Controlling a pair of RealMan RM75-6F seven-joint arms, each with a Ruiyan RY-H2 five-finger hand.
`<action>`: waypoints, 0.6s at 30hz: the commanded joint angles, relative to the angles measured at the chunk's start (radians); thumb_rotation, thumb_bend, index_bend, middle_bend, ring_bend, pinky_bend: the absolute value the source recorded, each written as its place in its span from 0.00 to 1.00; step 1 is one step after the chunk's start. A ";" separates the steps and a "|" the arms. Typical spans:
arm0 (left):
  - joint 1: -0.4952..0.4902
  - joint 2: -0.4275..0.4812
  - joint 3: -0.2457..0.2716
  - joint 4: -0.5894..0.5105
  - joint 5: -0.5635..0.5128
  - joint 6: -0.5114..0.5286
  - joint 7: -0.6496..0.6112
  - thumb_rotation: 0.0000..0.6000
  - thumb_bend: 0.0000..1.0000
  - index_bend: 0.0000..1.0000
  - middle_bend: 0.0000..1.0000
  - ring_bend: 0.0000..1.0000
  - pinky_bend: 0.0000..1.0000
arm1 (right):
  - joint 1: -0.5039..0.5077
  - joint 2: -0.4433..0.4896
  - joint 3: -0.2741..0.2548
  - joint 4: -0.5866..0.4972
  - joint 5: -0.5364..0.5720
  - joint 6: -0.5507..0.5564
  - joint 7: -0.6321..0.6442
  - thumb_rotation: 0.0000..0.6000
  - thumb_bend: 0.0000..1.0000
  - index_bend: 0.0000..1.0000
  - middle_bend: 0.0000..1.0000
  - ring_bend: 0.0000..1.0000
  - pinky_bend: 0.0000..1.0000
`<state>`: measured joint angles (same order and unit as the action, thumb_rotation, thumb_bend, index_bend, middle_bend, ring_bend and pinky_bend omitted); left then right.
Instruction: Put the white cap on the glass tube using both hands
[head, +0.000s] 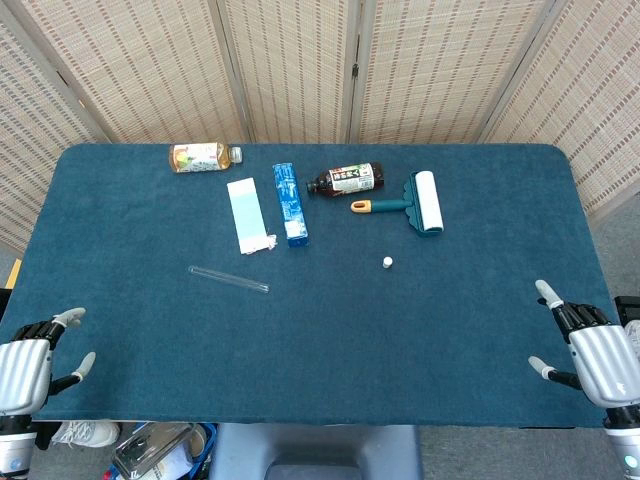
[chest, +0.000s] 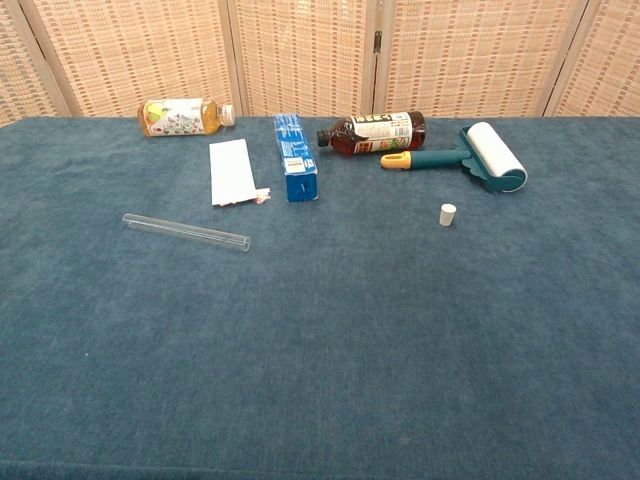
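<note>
Looking at a table (head: 330, 340) covered edge to edge in dark teal carpet-like fabric, slightly mottled nap, rounded far corners in head view. Backing onto woven cane folding screens (head: 300, 60) with pale frames and a small hinge at the panel joint. Showing grey floor at the right edge, plus a white shoe (head: 85, 433) and a clear container (head: 150, 452) under the near left edge.

Lying flat on the cloth, left of centre: glass tube (chest: 186, 233), angled diagonally, untouched. Sitting upright right of centre, well apart from the tube: white cap (chest: 448, 213), just in front of the lint roller (chest: 480, 157).

Running along the far side, left to right:
- pale-tea bottle (chest: 180, 115) on its side
- white packet (chest: 233, 171) lying flat, torn at the near end
- blue box (chest: 295, 157) lying lengthwise
- dark-tea bottle (chest: 375, 131) on its side, touching or nearly touching the roller's yellow handle tip

Hanging at the near left corner: left hand (head: 35, 365), fingers spread, holding nothing, just at the table edge. Hanging at the near right corner: right hand (head: 590, 350), fingers spread apart, holding nothing. Appearing in head view only; chest view showing neither. Both well apart from tube and cap.
</note>
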<state>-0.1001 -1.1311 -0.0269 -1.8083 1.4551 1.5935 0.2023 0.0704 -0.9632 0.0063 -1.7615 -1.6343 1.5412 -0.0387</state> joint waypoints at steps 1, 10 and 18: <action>0.003 -0.001 -0.003 -0.001 -0.001 -0.001 0.002 1.00 0.24 0.26 0.38 0.38 0.35 | -0.005 -0.002 0.000 -0.002 0.003 0.003 -0.003 1.00 0.00 0.00 0.27 0.30 0.31; 0.008 -0.003 -0.019 0.005 -0.002 -0.008 -0.009 1.00 0.24 0.26 0.38 0.38 0.35 | -0.021 -0.003 0.005 -0.013 0.019 0.015 -0.017 1.00 0.00 0.00 0.27 0.30 0.31; -0.050 0.009 -0.067 0.037 0.002 -0.069 -0.022 1.00 0.24 0.27 0.38 0.40 0.35 | -0.014 0.010 0.022 -0.034 0.043 0.000 -0.023 1.00 0.00 0.00 0.27 0.30 0.31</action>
<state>-0.1368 -1.1256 -0.0822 -1.7793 1.4555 1.5369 0.1845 0.0548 -0.9553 0.0257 -1.7933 -1.5944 1.5435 -0.0613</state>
